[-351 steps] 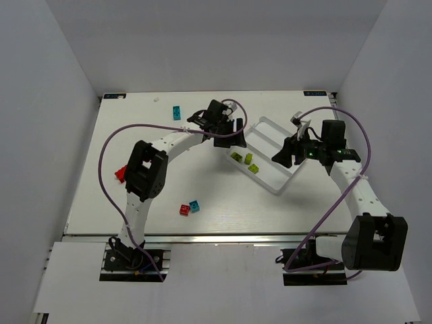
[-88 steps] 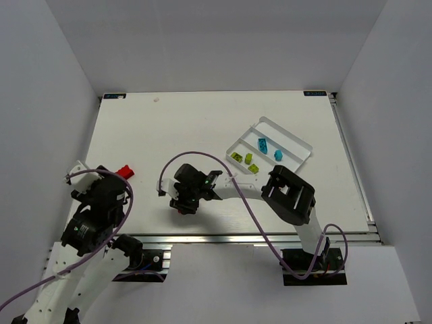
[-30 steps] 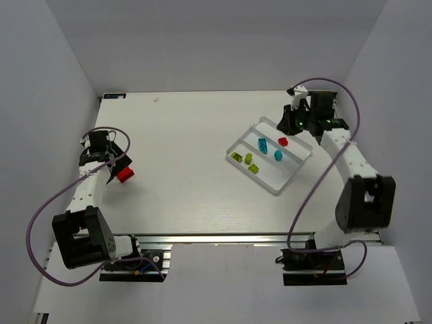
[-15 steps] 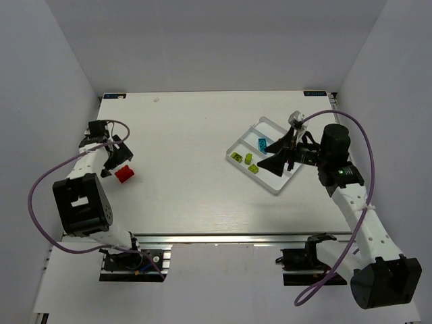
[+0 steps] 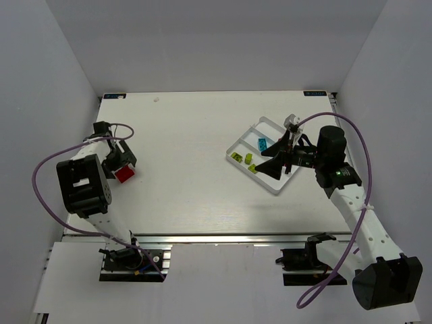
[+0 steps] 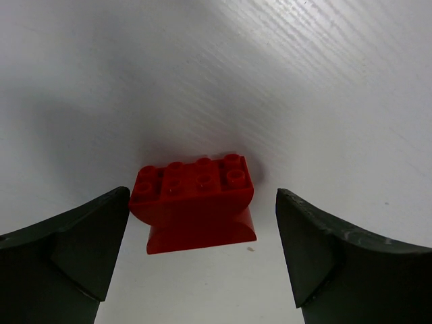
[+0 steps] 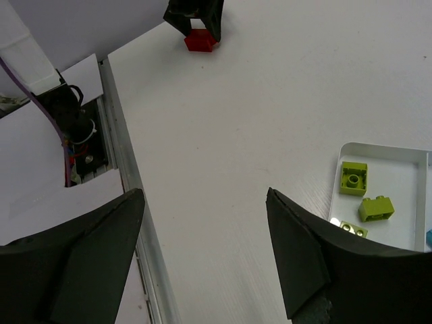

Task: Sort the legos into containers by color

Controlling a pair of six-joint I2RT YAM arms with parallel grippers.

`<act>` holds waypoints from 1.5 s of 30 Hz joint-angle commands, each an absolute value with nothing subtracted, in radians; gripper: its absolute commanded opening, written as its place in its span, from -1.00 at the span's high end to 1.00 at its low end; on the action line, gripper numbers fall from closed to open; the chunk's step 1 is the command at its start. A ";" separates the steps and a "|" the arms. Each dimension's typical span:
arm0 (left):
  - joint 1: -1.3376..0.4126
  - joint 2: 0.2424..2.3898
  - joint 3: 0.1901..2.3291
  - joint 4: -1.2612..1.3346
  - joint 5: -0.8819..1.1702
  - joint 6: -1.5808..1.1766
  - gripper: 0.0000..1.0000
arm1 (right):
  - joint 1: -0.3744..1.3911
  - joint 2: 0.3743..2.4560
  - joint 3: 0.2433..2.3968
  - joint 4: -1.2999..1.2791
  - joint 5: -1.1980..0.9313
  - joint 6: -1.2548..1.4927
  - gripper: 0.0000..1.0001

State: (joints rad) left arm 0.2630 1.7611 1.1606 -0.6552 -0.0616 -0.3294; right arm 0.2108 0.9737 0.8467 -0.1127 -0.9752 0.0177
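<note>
A red lego [image 6: 196, 202] lies on the table at the left [image 5: 124, 174]. My left gripper [image 6: 202, 199] is open and low over it, one finger on each side, not touching. It shows just behind the brick in the top view [image 5: 119, 159]. The white tray [image 5: 294, 164] lies at the right. Its near compartment holds three lime green legos [image 5: 248, 160], and a cyan lego [image 5: 261, 143] lies in the middle one. My right gripper [image 5: 265, 163] hovers open and empty over the tray and hides part of it. The green legos [image 7: 376, 206] also show in the right wrist view.
The tray's corner [image 7: 385, 146] is at the right edge of the right wrist view, which also shows the red lego [image 7: 201, 39] far off under the left gripper [image 7: 196, 13]. An aluminium rail [image 5: 202, 235] runs along the table's near edge.
One second ago my right gripper was beyond the tray's far side and a red lego showed in the tray; now the gripper hangs over the tray and covers it. My left gripper closed in around the red lego.
</note>
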 commanded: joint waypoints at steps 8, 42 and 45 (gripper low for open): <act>0.268 1.802 1.190 -0.644 -0.044 -0.301 -0.95 | 0.227 0.977 0.844 -0.103 -0.996 -0.024 -0.55; 0.268 1.830 1.209 -0.598 -0.101 -0.253 -0.59 | 0.245 1.017 0.845 -0.112 -1.006 -0.038 -0.53; 0.268 1.829 1.201 -0.588 -0.094 -0.255 -0.41 | 0.247 1.019 0.844 -0.112 -1.006 -0.040 -0.53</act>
State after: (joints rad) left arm 0.2630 1.8404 1.1885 -0.6147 -0.0925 -0.2642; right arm 0.2409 1.0164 0.8459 -0.1173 -0.9833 -0.0303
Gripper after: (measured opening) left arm 0.739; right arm 0.765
